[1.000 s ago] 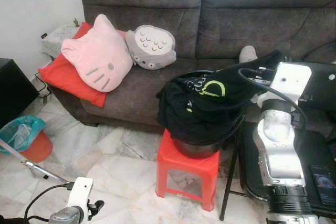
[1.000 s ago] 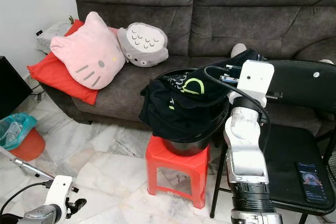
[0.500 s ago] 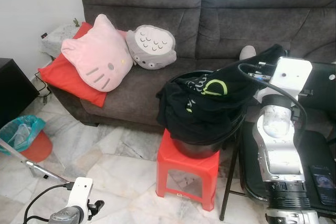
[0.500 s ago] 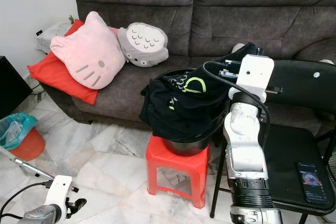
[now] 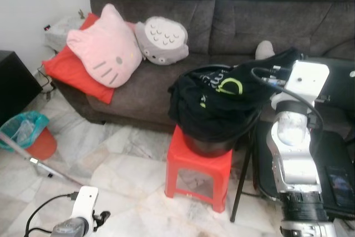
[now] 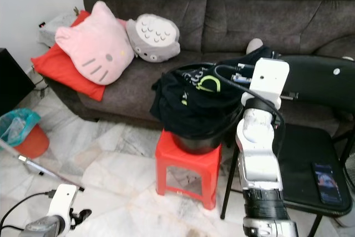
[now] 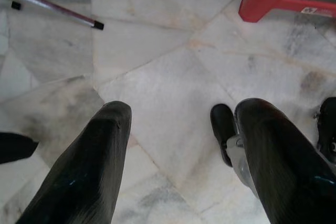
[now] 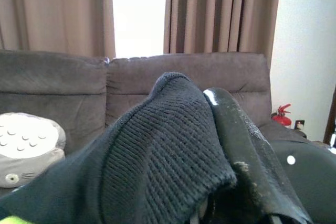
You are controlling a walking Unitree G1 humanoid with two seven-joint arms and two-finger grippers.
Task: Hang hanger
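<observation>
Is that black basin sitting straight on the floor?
No, the black basin, draped with dark clothes, stands on a red plastic stool.

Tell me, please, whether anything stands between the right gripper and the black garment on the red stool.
Nothing visible does: the black garment, heaped over the basin, reaches the right gripper and drapes over it. The left gripper hangs near the floor.

Head stereo pair looking forward and down, both sharing the sofa point(image 5: 233, 9) and red stool point(image 5: 198, 167), left wrist camera close above the floor point(image 7: 173, 77), right wrist camera facing the curtains point(image 8: 220, 9)
</observation>
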